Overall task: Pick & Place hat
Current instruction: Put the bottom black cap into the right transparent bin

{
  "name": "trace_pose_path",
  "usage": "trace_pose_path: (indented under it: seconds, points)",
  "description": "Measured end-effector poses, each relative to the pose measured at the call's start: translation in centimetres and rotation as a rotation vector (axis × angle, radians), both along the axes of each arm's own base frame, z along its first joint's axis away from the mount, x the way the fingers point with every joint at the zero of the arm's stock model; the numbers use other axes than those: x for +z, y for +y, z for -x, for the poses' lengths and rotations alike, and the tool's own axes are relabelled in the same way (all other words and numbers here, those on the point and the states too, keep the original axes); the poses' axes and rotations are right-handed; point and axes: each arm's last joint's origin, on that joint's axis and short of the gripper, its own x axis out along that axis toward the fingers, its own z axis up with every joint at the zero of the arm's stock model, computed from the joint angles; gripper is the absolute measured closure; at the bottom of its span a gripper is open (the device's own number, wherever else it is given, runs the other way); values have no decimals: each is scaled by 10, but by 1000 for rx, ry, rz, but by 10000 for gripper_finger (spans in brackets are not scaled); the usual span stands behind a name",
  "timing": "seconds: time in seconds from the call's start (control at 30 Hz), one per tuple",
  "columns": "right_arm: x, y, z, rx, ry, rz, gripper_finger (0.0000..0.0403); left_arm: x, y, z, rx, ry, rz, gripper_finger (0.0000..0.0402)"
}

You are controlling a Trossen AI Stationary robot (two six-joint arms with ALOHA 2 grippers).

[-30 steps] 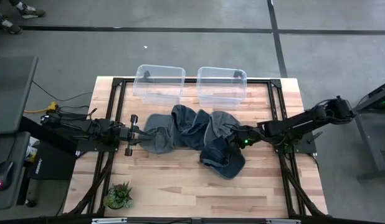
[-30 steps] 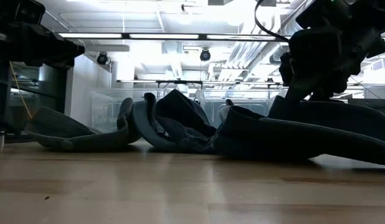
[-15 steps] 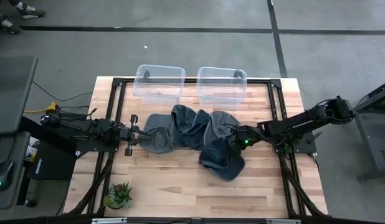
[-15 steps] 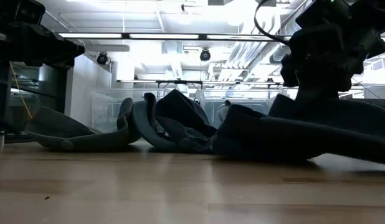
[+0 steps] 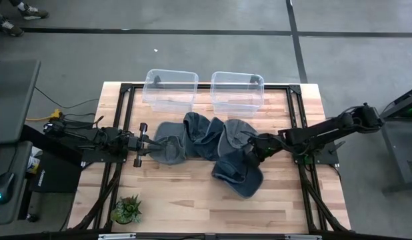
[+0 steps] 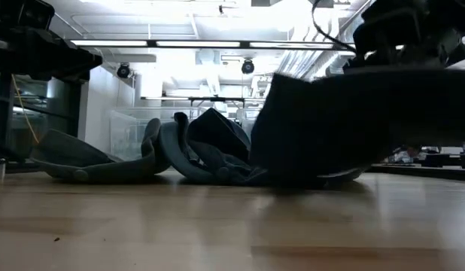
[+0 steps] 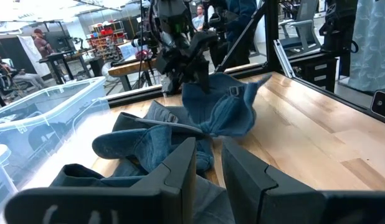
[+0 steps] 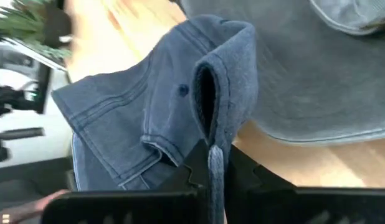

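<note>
Several blue denim hats lie in a row across the table's middle (image 5: pixel 193 137). The nearest hat (image 5: pixel 238 175) hangs from my right gripper (image 5: pixel 255 152), which is shut on it; in the low view this hat (image 6: pixel 345 124) looms large and raised. The left wrist view shows it (image 7: pixel 220 109) hanging under that gripper. I cannot tell whether its lower edge (image 6: pixel 293 181) touches the table. My left gripper (image 7: pixel 208 165) waits raised at the table's left, narrowly open, just beside the leftmost hat (image 5: pixel 169 148). My right gripper pinches a folded edge of the hat's crown (image 8: pixel 211 152) between its two fingers, beside a looped opening (image 8: pixel 205 99). The fingers come from the table's right side, slanting down. The hat hangs below and ahead of them, its cloth slack and bunched.
Two clear plastic bins (image 5: pixel 170 87) (image 5: pixel 237 90) stand at the far edge behind the hats. A small potted plant (image 5: pixel 128 210) sits at the near left corner. Bare wood lies along the near edge (image 5: pixel 193 200).
My right gripper has shut on the nearest hat and risen, shifting a little toward the table's right edge. The hat, flat on the table before, now has its held part drawn up and hangs raised in the low view. The other hats have stayed put.
</note>
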Motion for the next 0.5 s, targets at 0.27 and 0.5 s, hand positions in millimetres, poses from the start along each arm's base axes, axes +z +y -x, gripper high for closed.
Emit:
trace_pose_path:
  seconds: [0.27,0.5]
  points:
    - [42,-2,8,-10,-205,44,393,0,0,0,0,0,0,328]
    - [92,-7,11,-45,-367,247,393,0,0,0,0,0,0,328]
